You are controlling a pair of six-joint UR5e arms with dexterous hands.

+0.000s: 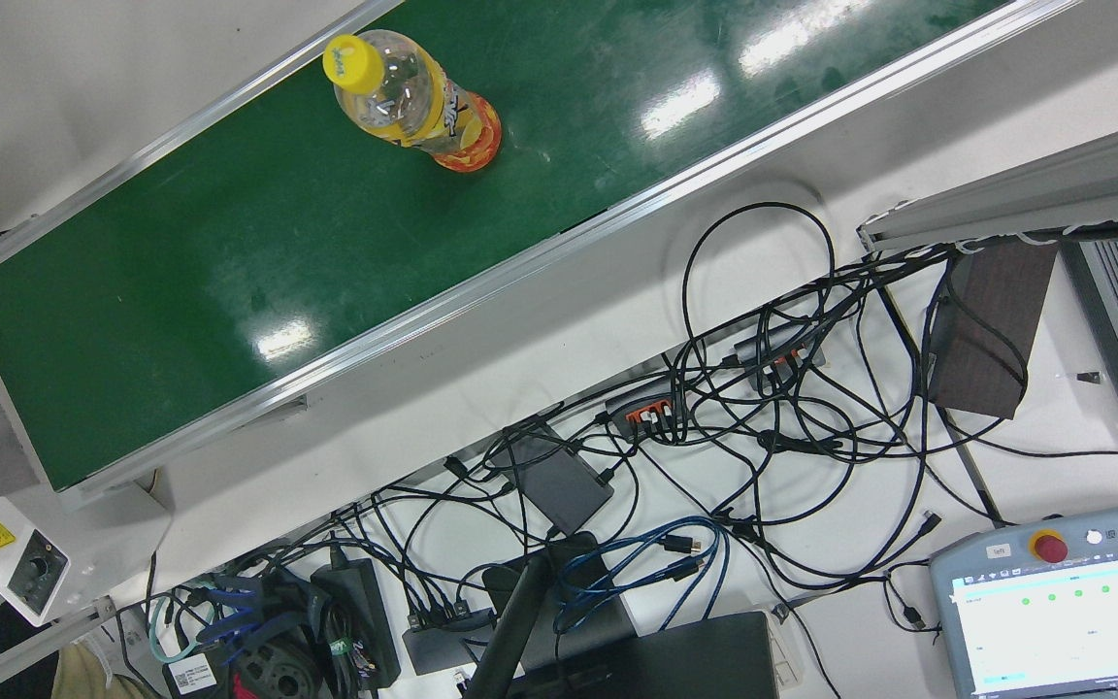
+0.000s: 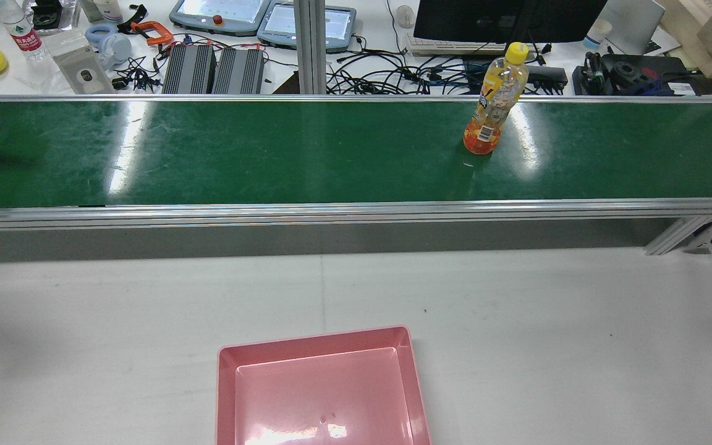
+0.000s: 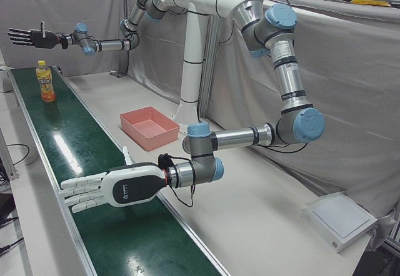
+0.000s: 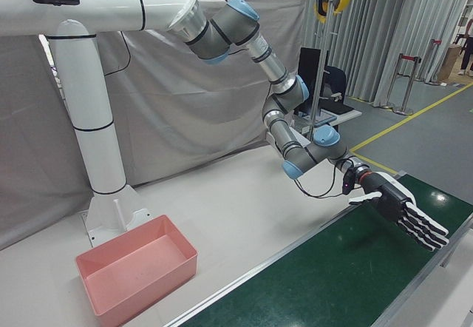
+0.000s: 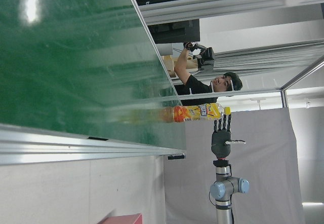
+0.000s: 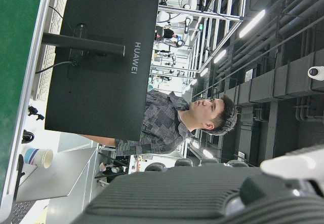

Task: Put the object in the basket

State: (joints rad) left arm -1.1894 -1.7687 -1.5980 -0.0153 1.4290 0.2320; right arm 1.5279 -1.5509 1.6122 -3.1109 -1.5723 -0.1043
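Bottle (image 2: pixel 497 99) is stood upright about midway across the belt, toward its right end, untouched. Both hands (image 3: pixel 103 188) (image 4: pixel 403 208) are held flat with fingers spread, nothing gripped, probably waiting. Pink basket (image 2: pixel 322 389) is parked at the table's near edge.

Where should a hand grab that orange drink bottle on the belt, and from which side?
Probably around the labelled middle of the bottle, coming in sideways. It stands upright on the green belt with clear space around it; the yellow cap is narrow, a poorer hold.
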